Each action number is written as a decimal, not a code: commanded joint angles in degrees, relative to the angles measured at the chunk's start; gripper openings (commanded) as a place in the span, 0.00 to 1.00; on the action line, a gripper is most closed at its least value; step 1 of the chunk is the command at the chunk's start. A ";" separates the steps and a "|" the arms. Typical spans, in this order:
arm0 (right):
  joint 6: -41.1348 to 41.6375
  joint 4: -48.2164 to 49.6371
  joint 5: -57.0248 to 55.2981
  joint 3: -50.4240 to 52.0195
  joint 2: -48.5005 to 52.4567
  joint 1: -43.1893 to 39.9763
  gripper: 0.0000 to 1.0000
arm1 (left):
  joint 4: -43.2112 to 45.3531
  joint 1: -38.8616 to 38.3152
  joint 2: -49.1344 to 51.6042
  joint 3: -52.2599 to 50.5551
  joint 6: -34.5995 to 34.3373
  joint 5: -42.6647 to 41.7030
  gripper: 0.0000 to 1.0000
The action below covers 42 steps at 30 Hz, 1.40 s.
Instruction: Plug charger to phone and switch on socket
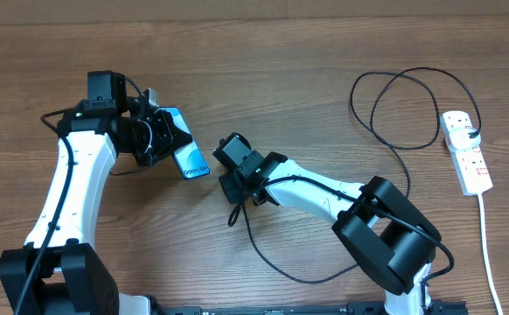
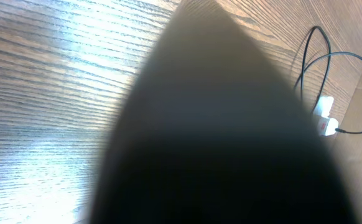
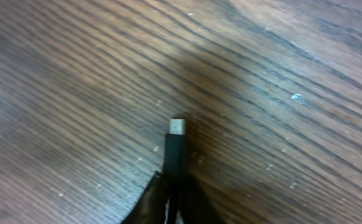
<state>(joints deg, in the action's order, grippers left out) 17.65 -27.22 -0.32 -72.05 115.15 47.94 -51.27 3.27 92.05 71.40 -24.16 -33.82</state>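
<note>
The big wooden table (image 1: 307, 52) holds everything. The white socket (image 1: 466, 153) lies well apart from both grippers, so I think it is not switched on yet. The left gripper (image 1: 160, 138) has its fingers shut tight on the phone (image 1: 189, 156) and holds it tilted. The right gripper (image 1: 237, 179) pinches the charger (image 3: 175, 155) close to its end. It is near the phone but not touching it. The little plug tip (image 3: 176, 126) pokes out free over the wood. Plugging in is not done yet.
</note>
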 commanded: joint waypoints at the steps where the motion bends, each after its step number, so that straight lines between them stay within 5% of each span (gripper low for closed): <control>1: 0.09 0.39 -0.04 -0.66 1.57 -0.07 0.14 | 0.15 0.15 -0.66 0.70 1.49 -1.77 0.04; 31: 0.07 3.58 -2.23 -0.66 1.68 -0.07 0.24 | 0.15 0.15 -0.66 0.70 1.46 -1.79 0.04; 35: 0.07 3.52 -2.19 -0.66 1.68 -0.07 0.04 | 0.15 0.15 -0.66 0.70 1.46 -1.79 0.04; 42: 0.15 0.33 2.78 -0.98 0.26 -1.18 0.04 | 0.33 0.15 -0.66 0.70 1.49 -4.55 0.04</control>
<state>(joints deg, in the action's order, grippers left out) 17.80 -25.28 -0.97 -72.40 115.90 47.75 -51.24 3.27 92.05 71.40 -23.77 -34.37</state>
